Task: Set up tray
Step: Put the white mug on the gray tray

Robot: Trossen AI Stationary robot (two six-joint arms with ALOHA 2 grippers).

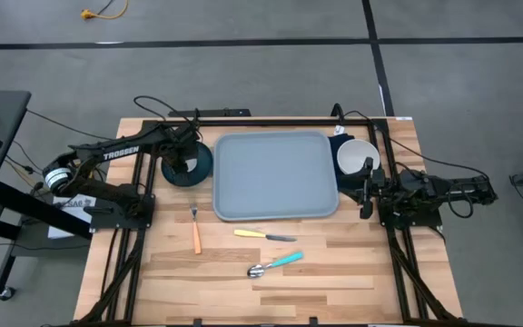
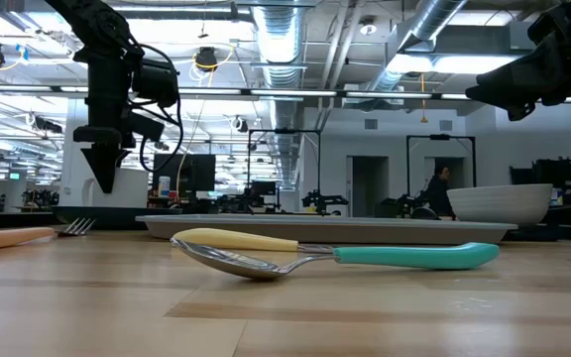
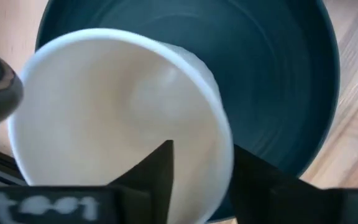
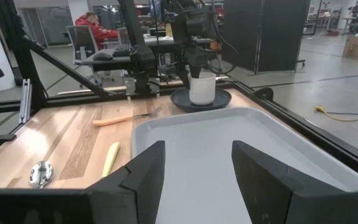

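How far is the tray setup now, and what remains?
Nothing is done: the tray holds nothing. In hand: the left end effector is at the rim of the white cup standing on the teal plate. Left: plate, bowl, fork, knife and spoon all lie off the tray. The right end effector waits open.

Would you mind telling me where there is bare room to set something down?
The tray is wholly bare, as is the wood nearest the spoon. It is crowded at the plate under the left gripper.
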